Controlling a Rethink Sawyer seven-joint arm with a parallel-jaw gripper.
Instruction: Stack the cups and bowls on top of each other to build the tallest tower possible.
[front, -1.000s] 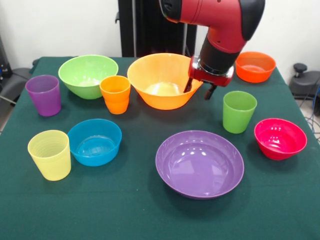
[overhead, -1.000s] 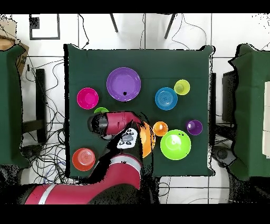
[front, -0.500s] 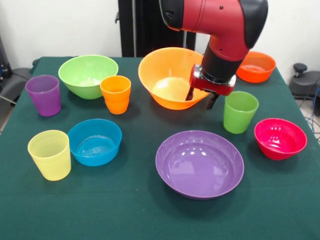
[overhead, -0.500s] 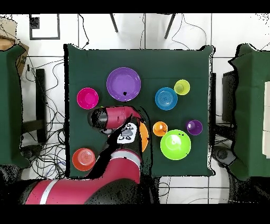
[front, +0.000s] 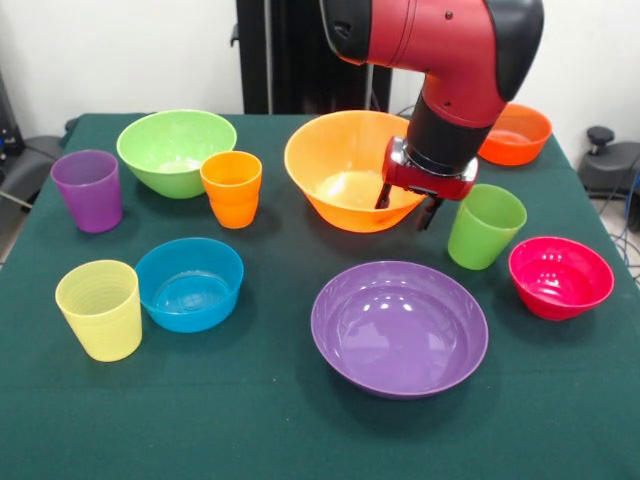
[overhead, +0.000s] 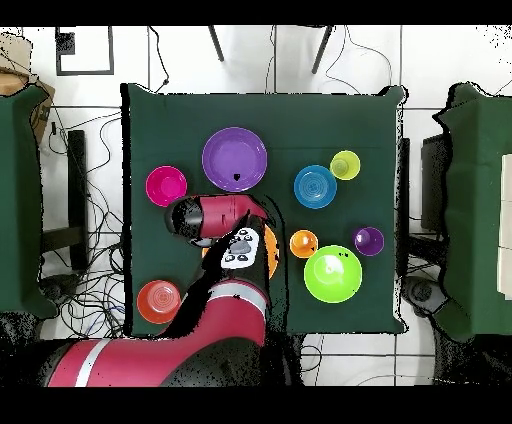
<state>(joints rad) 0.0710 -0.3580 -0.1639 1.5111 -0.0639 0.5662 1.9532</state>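
My gripper (front: 406, 208) is open at the right rim of the large orange-yellow bowl (front: 345, 165), with one finger inside and one outside. The bowl sits slightly tilted behind the wide purple bowl (front: 400, 325). The green cup (front: 484, 227) stands just right of the gripper, leaning a little. The light green bowl (front: 176, 150), orange cup (front: 231, 188), purple cup (front: 88, 190), pale yellow cup (front: 99, 308) and blue bowl (front: 189, 283) stand at the left. Right of the purple bowl sits the pink-red bowl (front: 560, 277). From overhead, the arm hides the gripper and most of the orange-yellow bowl (overhead: 270, 250).
The orange-red bowl (front: 520, 132) sits at the far right corner behind the arm. Overhead, the purple bowl (overhead: 235, 158) lies just beyond the arm's wrist. Green cloth shows between the purple bowl and the blue bowl (overhead: 315, 186).
The orange-yellow bowl has been moved right and toward the purple bowl. The green cup has shifted slightly to the right.
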